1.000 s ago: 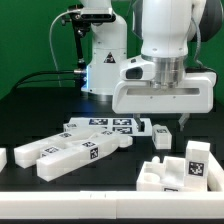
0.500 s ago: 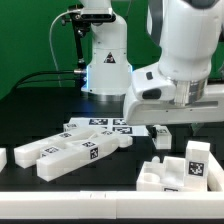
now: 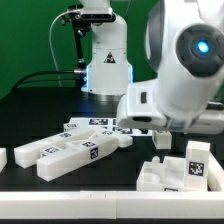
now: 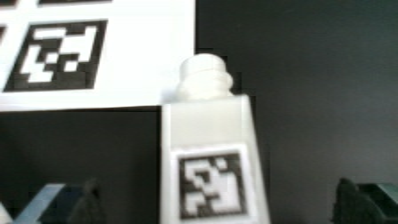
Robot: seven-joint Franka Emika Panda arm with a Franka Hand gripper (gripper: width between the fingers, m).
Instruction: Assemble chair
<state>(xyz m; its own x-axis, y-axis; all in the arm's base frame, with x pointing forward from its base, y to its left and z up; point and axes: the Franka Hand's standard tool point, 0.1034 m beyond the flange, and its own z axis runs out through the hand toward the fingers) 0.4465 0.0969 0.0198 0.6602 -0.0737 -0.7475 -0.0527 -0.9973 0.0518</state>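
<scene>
In the wrist view a narrow white chair part point(image 4: 210, 140) with a rounded peg at its end and a black marker tag on its face lies on the black table. My gripper point(image 4: 217, 205) is open. Its two dark fingers point(image 4: 64, 203) stand on either side of this part, with a gap on each side, touching nothing. In the exterior view the same small part point(image 3: 160, 131) shows just under the arm's hand, and the fingers are mostly hidden by the hand. Several other white chair parts point(image 3: 75, 150) lie in a pile at the exterior view's left.
The marker board point(image 3: 100, 125) lies flat behind the pile; it also shows in the wrist view point(image 4: 71, 55). A blocky white part point(image 3: 172, 172) with a tag stands at the front right. A small white piece point(image 3: 3, 158) sits at the left edge.
The arm has swung and turned over the last second; its hand still sits at about the same height above the small white part by the marker board. No part has moved.
</scene>
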